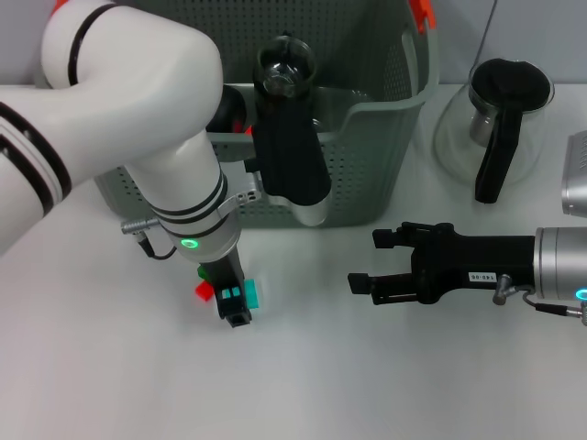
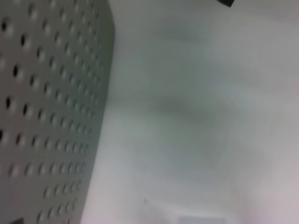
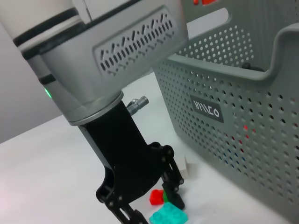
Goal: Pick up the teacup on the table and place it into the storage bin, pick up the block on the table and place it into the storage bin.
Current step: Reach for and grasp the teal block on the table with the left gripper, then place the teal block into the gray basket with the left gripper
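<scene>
The left hand (image 1: pixel 235 307) is down on the white tabletop (image 1: pixel 110 367), just in front of the basket's front wall. Its black fingers (image 3: pixel 170 184) reach into a little cluster of toy blocks: a teal block (image 1: pixel 249 294) lies right at the fingertips, with a small red block (image 1: pixel 203 291) and a bit of green just beside it. I cannot tell whether the fingers are pinching any of them or only standing around them. A small white piece (image 3: pixel 183 167) lies close by, between the blocks and the basket. The grey-green perforated basket (image 1: pixel 367 174) stands toward the far edge of the tabletop, a dark label (image 3: pixel 205 108) on its front wall. The right hand (image 1: pixel 381 261) hovers near the right edge, fingers spread and holding nothing, pointing toward the left one. Behind it a glass jug (image 1: pixel 495 119) with a black handle stands beside the basket.
</scene>
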### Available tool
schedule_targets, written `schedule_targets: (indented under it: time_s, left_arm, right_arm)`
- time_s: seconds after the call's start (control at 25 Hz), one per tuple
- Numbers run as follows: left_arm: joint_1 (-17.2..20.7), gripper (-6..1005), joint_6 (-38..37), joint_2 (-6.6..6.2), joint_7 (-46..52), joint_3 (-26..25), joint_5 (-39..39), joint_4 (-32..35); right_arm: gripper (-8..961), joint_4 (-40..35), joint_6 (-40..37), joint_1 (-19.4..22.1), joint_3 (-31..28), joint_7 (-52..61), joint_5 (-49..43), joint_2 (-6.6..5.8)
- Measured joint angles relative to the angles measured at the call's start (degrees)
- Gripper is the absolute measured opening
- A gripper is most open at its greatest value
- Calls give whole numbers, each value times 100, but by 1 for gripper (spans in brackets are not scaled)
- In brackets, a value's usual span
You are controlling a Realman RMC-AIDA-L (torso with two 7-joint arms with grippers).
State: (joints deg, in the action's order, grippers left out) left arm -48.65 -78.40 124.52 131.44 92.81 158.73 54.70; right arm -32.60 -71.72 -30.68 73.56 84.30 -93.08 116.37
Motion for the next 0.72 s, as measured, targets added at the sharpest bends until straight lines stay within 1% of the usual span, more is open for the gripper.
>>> schedule_targets:
  time_s: [0.16, 0.52, 0.6, 0.72]
  left_arm:
    - [-85, 588, 15, -7, -3, -10, -20, -153]
    - [-124, 458, -113, 0, 174, -54, -21, -66]
    - [-131, 412, -177, -2, 263, -72, -20, 5]
    - [14, 408, -434, 2, 337, -143, -39, 405]
  right_arm:
    - [946, 0, 0, -4, 0, 1, 1, 0]
    - [946, 0, -3, -7, 0, 26, 1, 0]
    - [946, 0, -7, -2, 0, 31, 1, -2]
    - [945, 0, -15, 0, 0, 27, 2, -12]
